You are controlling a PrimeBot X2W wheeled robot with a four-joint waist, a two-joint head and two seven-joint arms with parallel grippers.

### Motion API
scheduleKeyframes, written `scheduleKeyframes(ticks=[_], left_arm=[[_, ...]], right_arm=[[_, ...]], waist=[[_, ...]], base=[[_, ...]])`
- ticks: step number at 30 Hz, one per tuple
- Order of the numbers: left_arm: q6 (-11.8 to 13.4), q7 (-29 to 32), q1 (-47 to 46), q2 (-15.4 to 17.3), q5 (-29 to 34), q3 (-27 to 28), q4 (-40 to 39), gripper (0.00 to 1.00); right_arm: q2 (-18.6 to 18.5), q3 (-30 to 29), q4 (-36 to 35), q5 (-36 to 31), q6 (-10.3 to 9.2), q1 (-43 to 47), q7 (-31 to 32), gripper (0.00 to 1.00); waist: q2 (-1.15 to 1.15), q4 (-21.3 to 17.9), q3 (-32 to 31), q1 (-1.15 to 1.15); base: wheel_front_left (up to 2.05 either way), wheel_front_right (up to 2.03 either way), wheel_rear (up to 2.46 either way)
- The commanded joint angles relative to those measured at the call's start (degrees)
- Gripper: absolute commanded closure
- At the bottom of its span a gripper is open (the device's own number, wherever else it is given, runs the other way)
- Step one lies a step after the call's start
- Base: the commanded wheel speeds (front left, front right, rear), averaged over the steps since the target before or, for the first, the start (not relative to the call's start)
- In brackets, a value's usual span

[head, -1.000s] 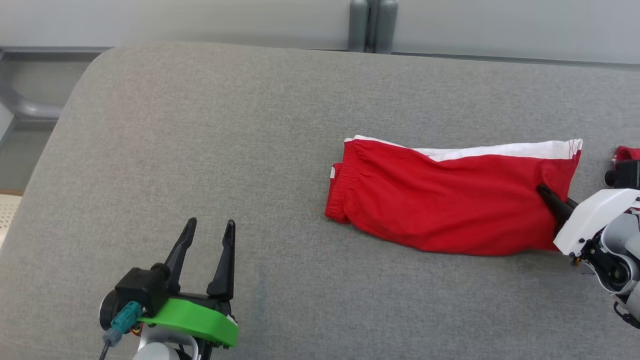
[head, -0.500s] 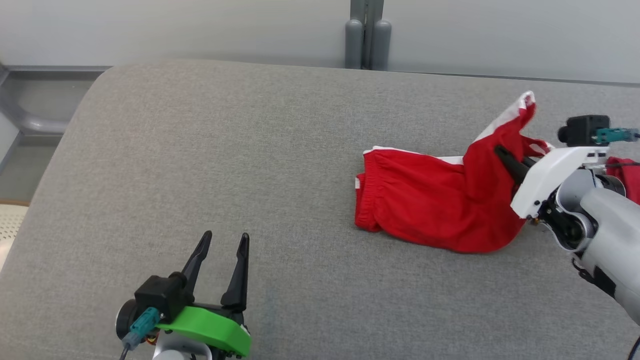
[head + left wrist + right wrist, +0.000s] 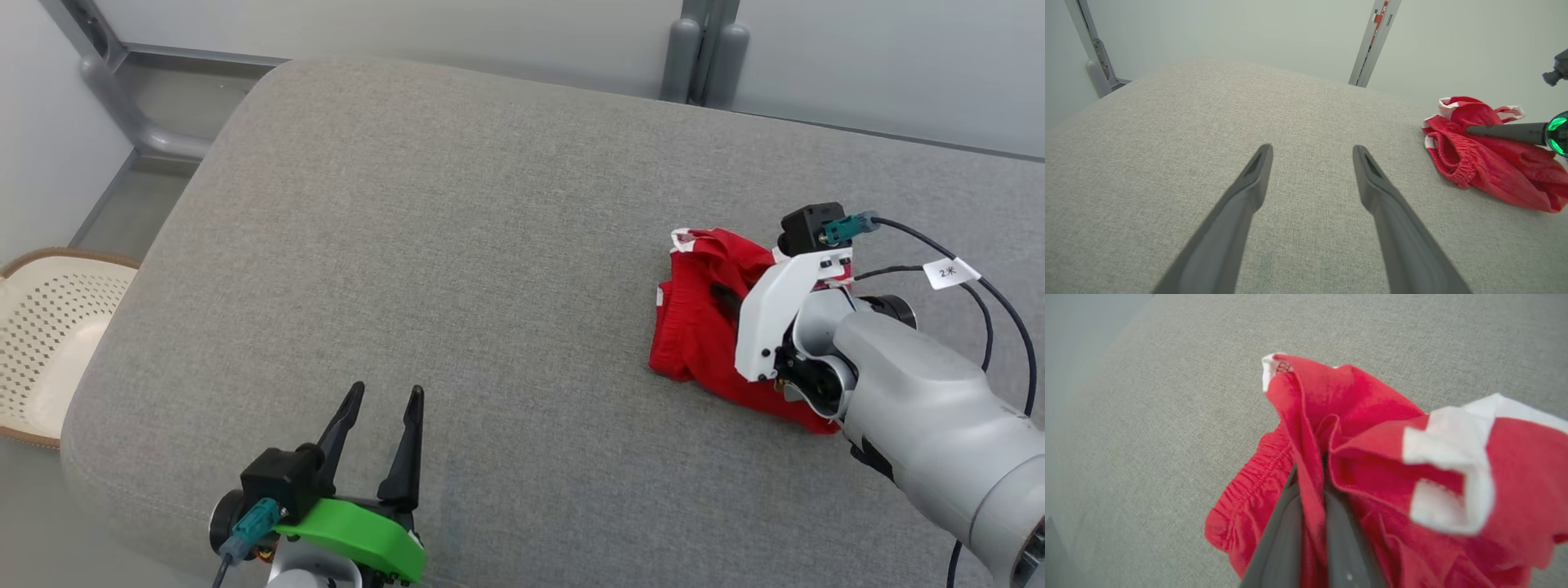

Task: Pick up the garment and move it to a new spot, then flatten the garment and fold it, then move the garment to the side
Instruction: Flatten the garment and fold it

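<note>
Grey cushion (image 3: 490,245) — right fingers (image 3: 1274,547) pinch red garment (image 3: 1372,400).

Right gripper (image 3: 725,296) is deep in the garment (image 3: 694,327), and on the right wrist view its fingers (image 3: 1284,522) vanish into a red fold, tips buried. From the head, the right arm (image 3: 906,392) covers the garment's right-hand part (how much cloth lies behind it, can't tell). White trim (image 3: 1447,490) close to the lens, blurred. Basket (image 3: 49,327) chopped by the left edge. Cable tag (image 3: 945,272), print reads "2米".
</note>
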Motion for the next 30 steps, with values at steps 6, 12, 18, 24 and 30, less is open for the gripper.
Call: scheduleKeyframes(ticks=[6,12,18,24,30], left_arm=[[-0.3,-0.1,-0.7,-0.4,0.6,1.1,1.0,0.00],[-0.1,-0.1,1.5,0.5,0.8,2.8,0.8,0.00],[0.3,-0.1,3.3,0.9,1.1,4.4,-0.4,0.00],[0.9,-0.1,4.9,0.6,2.0,6.8,-4.0,0.00],[0.3,-0.1,5.3,-0.1,3.0,8.0,-5.4,0.00]], right_arm=[[2.5,0.8,0.8,-0.7,-0.01,0.3,-2.4,0.00],[0.3,0.9,-8.3,0.3,-0.02,1.7,-8.2,0.00],[-7.2,-1.2,-16.1,-0.3,-0.02,3.6,-15.0,0.00],[-14.6,-9.4,-18.1,-2.4,-0.02,8.4,-17.9,0.00],[-14.9,-21.3,-18.2,-10.0,-0.02,15.7,-17.8,0.00]], waist=[[0.00,-1.3,-0.5,0.00],[0.00,-6.2,-3.3,0.00],[0.00,-10.3,-6.0,0.00],[0.00,-13.0,-7.2,0.00],[0.00,-13.8,-6.3,0.00]], base=[[0.00,0.00,0.00],[0.00,0.00,0.00],[0.00,0.00,0.00],[0.00,0.00,0.00],[0.00,0.00,0.00]])
